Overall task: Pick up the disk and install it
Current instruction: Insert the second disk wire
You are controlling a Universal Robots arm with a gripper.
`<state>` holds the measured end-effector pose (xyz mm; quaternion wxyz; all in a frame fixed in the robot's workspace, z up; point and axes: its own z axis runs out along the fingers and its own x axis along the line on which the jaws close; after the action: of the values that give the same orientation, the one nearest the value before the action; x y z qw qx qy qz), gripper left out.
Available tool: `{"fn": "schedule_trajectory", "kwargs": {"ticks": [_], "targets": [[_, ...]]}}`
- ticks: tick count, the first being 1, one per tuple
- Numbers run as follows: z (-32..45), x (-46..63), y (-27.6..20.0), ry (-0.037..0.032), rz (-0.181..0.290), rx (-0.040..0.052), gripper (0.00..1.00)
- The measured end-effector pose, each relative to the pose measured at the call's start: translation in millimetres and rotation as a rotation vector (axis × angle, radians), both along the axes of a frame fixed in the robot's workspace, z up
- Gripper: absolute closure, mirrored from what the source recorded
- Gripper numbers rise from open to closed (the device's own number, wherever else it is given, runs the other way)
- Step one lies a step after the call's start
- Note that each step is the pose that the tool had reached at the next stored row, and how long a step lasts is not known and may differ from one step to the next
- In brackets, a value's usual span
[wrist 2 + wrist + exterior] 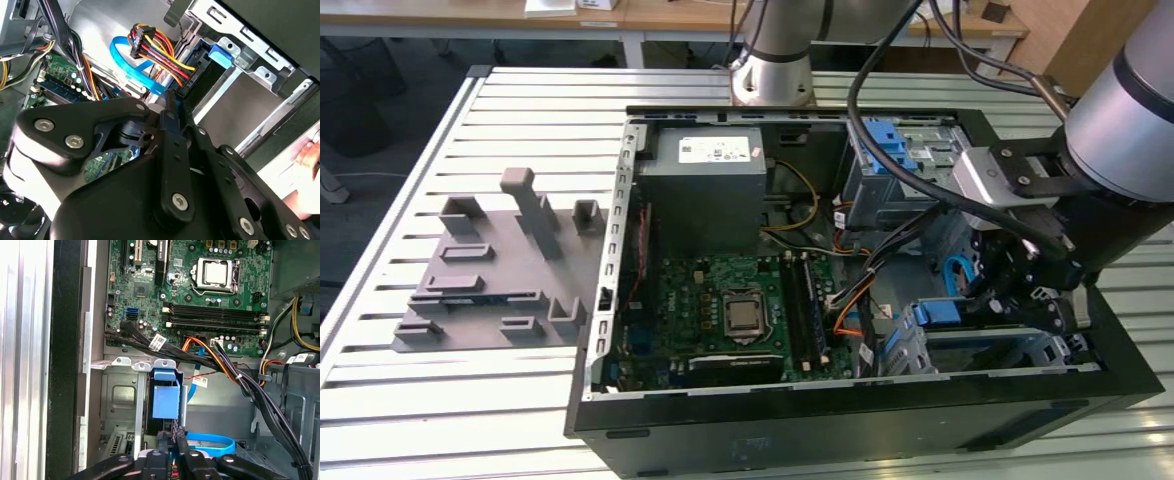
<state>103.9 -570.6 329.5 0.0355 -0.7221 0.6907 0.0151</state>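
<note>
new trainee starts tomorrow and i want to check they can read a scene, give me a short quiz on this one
1. True or false: the gripper reaches down into the open computer case.
2. Multiple choice: what lies on the table at the exterior view's left of the case?
A. a grey plastic rack
B. a keyboard
C. a monitor
3. Fill in: in the first wrist view, the bracket on the disk just beyond the gripper is coloured ___.

Key: 1 true; 2 A; 3 blue.
</note>
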Motion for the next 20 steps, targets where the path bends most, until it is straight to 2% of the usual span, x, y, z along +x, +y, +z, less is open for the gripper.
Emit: {"fn": "schedule_trajectory", "kwargs": {"ticks": [1,2,10,18,19,20], "targets": [[0.0,0.0,0.0,0.0,0.0,0.0005,0.83],[0.0,0.0,0.0,0.0,0.0,0.0007,0.76],[3.9,0.0,0.0,0.0,0.0,0.0007,0.76],[14.1,0.0,0.0,0.0001,0.0,0.0007,0.76],[15.3,0.0,-0.1,0.0,0.0,0.0007,0.78],[16.5,0.0,-0.1,0.0,0.0,0.0006,0.84]]}}
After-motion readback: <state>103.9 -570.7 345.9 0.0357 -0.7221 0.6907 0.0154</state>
